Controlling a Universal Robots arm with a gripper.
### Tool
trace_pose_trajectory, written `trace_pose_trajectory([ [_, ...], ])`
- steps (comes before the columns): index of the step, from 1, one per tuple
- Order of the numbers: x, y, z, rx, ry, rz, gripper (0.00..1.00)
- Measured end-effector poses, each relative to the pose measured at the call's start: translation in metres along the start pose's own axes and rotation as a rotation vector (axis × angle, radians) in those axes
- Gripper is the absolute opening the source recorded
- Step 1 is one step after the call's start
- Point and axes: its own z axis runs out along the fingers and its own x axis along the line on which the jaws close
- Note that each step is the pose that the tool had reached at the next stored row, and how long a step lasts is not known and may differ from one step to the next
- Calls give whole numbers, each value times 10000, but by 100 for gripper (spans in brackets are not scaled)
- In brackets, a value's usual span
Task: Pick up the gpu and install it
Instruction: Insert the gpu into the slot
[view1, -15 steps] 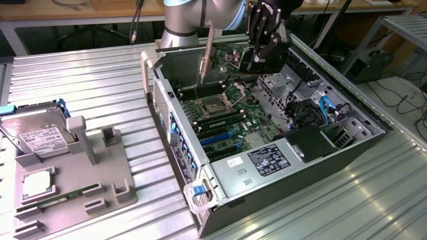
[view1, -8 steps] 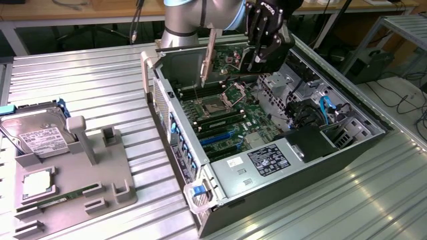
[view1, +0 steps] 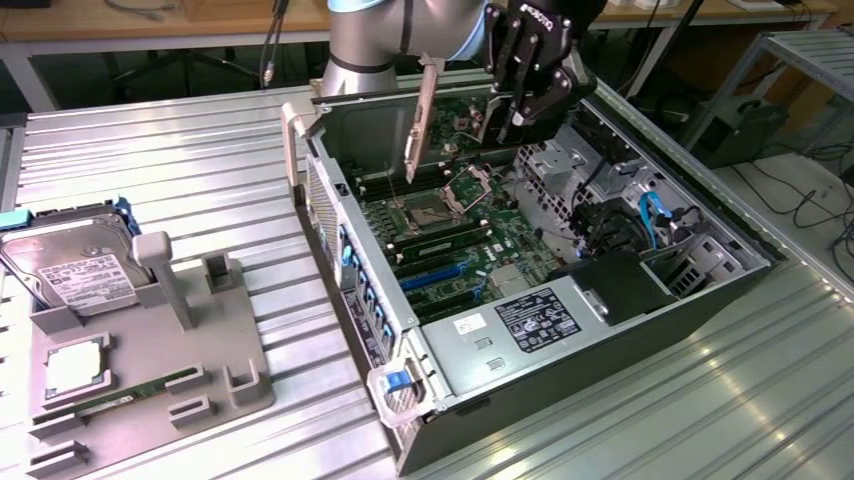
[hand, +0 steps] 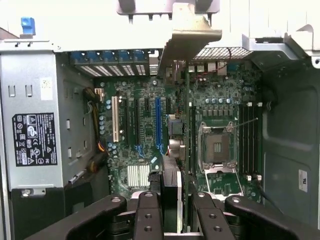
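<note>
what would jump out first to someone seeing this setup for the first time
The eye goes first to the gripper, shut on the gpu and holding it on edge above the open computer case. Next comes the green motherboard inside the case, with its bare CPU socket. At the exterior view's left, a hard drive sits in a grey fixture.
</note>
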Motion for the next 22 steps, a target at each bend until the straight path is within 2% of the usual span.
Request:
trace_pose_trajectory([
  [19, 3, 0, 2, -44, 62, -2221, 28],
  [22, 3, 0, 5, -54, 75, -2729, 28],
])
